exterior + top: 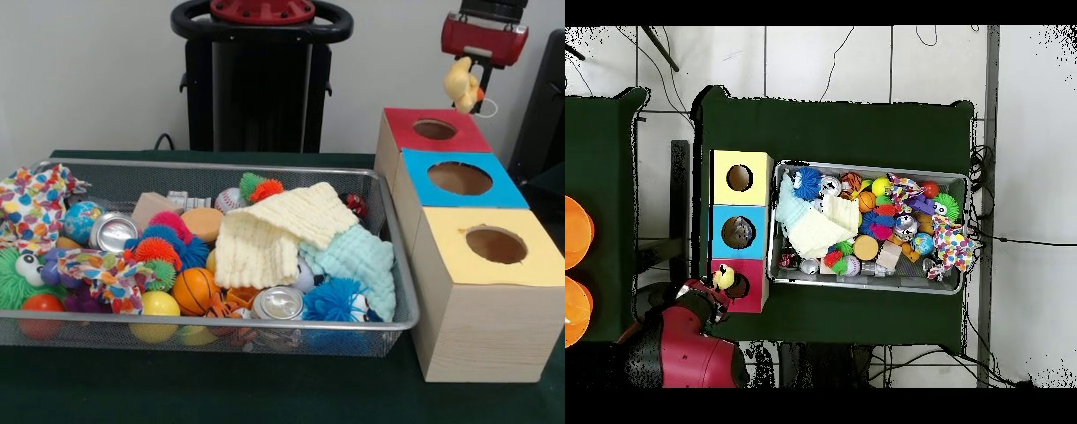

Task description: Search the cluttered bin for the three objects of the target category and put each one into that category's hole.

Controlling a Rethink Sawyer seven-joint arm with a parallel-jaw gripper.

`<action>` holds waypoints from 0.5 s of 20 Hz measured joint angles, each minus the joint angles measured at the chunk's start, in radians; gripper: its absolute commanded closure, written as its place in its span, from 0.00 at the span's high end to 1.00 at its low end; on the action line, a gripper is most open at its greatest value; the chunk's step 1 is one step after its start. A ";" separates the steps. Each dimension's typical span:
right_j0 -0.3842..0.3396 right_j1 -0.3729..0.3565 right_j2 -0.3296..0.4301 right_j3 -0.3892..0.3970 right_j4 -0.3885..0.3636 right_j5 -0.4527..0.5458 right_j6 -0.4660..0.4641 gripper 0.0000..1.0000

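The silver wire-mesh bin (106, 321) sits on the green table, full of balls, spiky toys, cans and cloths. It also shows in the overhead view (865, 166). My gripper (472, 75) hangs at the top right, above and just behind the red-topped box (402, 124). It is shut on a small yellow plush toy (458, 84) with an orange spot. In the overhead view the toy (723, 279) hangs at the edge of the red box's hole (741, 287).
Three wooden boxes stand in a row right of the bin: red top, blue top (510, 193), yellow top (446, 256), each with a round hole. A cream cloth (269, 234) and a mint cloth (357, 258) cover part of the bin. Robot pedestal (260, 79) stands behind.
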 measured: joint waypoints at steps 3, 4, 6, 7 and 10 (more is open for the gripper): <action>-0.010 -0.012 0.000 0.004 -0.009 0.000 0.000 0.00; -0.015 -0.015 0.000 0.006 -0.013 0.000 0.000 0.00; -0.033 -0.020 0.000 0.012 -0.025 0.000 0.000 0.00; -0.039 -0.020 0.001 0.014 -0.029 0.000 0.000 0.00; -0.072 -0.021 0.008 0.034 -0.043 -0.004 0.000 0.00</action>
